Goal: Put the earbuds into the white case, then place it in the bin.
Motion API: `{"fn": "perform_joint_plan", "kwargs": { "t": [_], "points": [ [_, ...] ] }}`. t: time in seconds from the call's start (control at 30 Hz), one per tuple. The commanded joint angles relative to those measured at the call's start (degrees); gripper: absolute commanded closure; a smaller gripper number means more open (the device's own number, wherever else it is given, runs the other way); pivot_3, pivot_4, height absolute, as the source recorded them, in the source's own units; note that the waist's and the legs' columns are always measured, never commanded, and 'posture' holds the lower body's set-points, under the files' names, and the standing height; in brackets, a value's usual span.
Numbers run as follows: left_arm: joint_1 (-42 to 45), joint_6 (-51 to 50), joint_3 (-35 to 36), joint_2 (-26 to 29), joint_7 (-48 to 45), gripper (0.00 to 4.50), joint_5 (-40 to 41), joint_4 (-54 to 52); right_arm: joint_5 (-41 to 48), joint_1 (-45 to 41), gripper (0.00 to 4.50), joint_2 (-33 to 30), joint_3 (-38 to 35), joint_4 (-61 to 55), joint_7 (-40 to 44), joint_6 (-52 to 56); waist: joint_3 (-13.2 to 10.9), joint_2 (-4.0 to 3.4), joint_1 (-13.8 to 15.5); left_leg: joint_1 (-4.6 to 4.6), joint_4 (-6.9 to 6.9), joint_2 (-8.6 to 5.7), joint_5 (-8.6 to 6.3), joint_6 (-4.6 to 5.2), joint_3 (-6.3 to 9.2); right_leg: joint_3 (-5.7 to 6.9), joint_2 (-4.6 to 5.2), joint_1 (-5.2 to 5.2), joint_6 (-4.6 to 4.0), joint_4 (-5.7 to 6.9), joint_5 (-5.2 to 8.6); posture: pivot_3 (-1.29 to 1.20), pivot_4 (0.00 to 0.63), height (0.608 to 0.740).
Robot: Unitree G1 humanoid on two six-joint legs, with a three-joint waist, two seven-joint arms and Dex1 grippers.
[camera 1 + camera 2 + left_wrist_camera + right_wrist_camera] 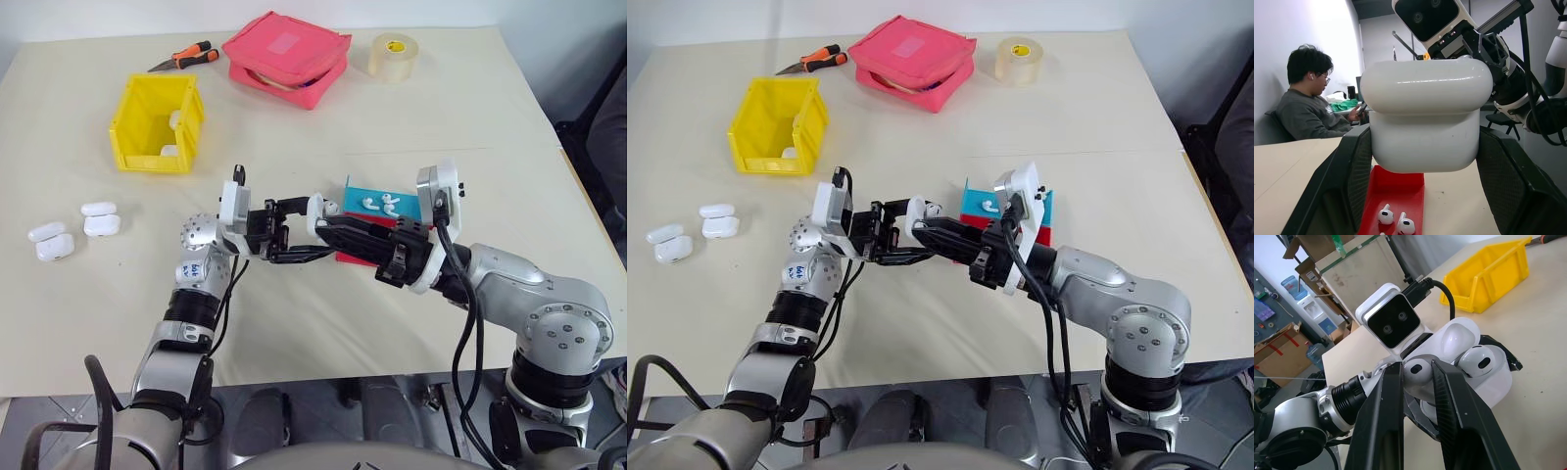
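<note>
Above the cream worktop (421, 323), the left gripper (1422, 161) has its black fingers (1352, 176) clamped on the small glossy white case (1425, 117) — lid hinged open, one tiny white earbud (1480, 360) seated inside. The right gripper (1418, 377) meets it, its fingers (1388, 411) narrow, pinching a second earbud (1417, 373) at the case's mouth. More earbuds (380, 204) lie in the blue tray (367, 193) just behind. The bright yellow plastic bin (157, 122) stands well apart, beyond two spare white cases (73, 228).
</note>
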State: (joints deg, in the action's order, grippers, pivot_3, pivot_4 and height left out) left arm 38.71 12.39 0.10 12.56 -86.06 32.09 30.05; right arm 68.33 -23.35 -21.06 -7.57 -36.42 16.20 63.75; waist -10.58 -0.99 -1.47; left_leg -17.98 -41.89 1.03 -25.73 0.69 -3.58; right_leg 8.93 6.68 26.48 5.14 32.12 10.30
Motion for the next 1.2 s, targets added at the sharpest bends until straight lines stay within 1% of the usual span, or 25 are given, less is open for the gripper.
{"fn": "perform_joint_plan", "kwargs": {
  "t": [0.03, 0.2, 0.43, 0.63, 0.77, 0.93, 1.2],
  "points": [
    [1.57, 0.26, 1.11, -0.67, -4.36, 1.71, 2.79, -3.47, -3.23, 1.69, 4.00, -2.19, 1.62, 1.05, -2.39, -0.50, 0.00, 0.00, 0.04, 0.00, 0.00, 0.00, 0.00, 0.00, 0.00, 0.00, 0.00, 0.00, 0.00, 0.00, 0.00, 0.00, 0.150, 0.740],
    [1.25, 0.58, 1.54, -0.56, -3.75, 1.71, 2.81, -3.92, -4.95, 3.29, 4.00, -3.57, 1.88, 0.39, -5.07, -2.54, 0.00, 0.00, 0.09, -0.01, 0.00, 0.00, 0.00, 0.01, 0.00, 0.00, 0.00, 0.00, 0.00, 0.00, 0.00, 0.00, 0.150, 0.740],
    [0.78, 1.13, 2.05, -0.45, -2.85, 1.71, 2.68, -4.49, -5.94, 6.59, 4.00, -2.90, 2.36, -1.31, -9.55, -5.92, 0.00, 0.00, 0.15, -0.01, 0.00, 0.00, -0.01, 0.01, 0.00, 0.00, 0.00, 0.00, 0.00, 0.00, 0.00, 0.00, 0.150, 0.740],
    [0.84, 1.76, 2.38, -0.65, -2.59, 1.71, 2.63, -4.49, -3.42, 8.73, 4.00, -1.88, 2.05, -0.92, -14.20, -6.69, 0.00, 0.00, 0.19, -0.01, 0.00, 0.00, -0.01, 0.01, 0.00, -0.01, 0.00, 0.00, 0.00, 0.00, 0.00, 0.00, 0.150, 0.740],
    [0.76, 2.22, 2.48, -0.82, -2.44, 1.71, 2.48, -4.63, -0.95, 10.20, 4.00, -2.42, 1.79, -0.16, -16.89, -6.15, 0.00, 0.00, 0.27, -0.01, 0.00, 0.00, -0.01, 0.01, 0.00, -0.01, 0.00, 0.00, 0.00, 0.00, 0.00, 0.00, 0.150, 0.740],
    [0.77, 2.54, 2.81, -0.93, -2.33, 1.71, 2.23, -4.70, 0.90, 11.25, 4.00, -3.19, 0.91, 0.07, -18.67, -7.33, 0.00, 0.01, 0.41, -0.01, -0.01, 0.00, -0.01, 0.02, 0.00, -0.02, 0.00, 0.00, 0.00, 0.00, 0.00, 0.00, 0.150, 0.740],
    [0.89, 3.29, 3.36, -1.33, -1.75, 1.71, 1.93, -4.35, 0.64, 12.74, 4.00, -4.64, 1.61, -0.32, -17.65, -9.45, 0.00, 0.01, 1.40, -0.01, -0.01, 0.00, -0.01, 0.02, -0.03, -0.03, 0.00, 0.00, 0.00, -0.01, -0.01, 0.00, 0.150, 0.740]
  ]
}}
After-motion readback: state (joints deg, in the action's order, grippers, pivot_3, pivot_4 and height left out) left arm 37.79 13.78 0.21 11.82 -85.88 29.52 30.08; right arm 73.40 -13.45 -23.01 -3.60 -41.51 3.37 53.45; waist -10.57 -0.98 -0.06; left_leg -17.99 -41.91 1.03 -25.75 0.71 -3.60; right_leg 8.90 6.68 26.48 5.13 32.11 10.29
